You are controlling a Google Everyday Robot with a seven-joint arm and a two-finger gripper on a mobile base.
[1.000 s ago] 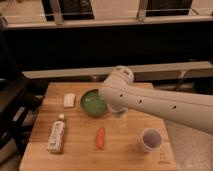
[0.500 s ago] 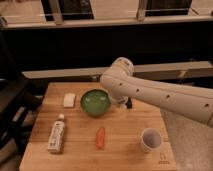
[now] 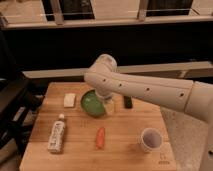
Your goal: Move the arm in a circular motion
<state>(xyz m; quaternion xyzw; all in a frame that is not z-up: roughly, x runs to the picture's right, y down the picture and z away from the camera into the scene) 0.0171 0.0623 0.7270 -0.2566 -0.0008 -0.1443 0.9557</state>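
Observation:
The arm (image 3: 150,90) is a thick cream-white tube with small dark screw holes. It reaches in from the right edge to a bulbous joint (image 3: 103,66) over the back of the wooden table (image 3: 125,145). The gripper (image 3: 108,104) hangs below that joint, just right of a green bowl (image 3: 90,105), mostly hidden by the arm. It does not show anything held.
On the table are a white block (image 3: 69,100) at the back left, a white bottle (image 3: 57,136) lying at the front left, an orange carrot-like piece (image 3: 100,137) in the middle, a white cup (image 3: 151,139) at the front right, and a dark object (image 3: 127,101) behind the arm.
The arm's joint has swung to the left, and the forearm has moved away from the table's front. The tabletop items have not moved.

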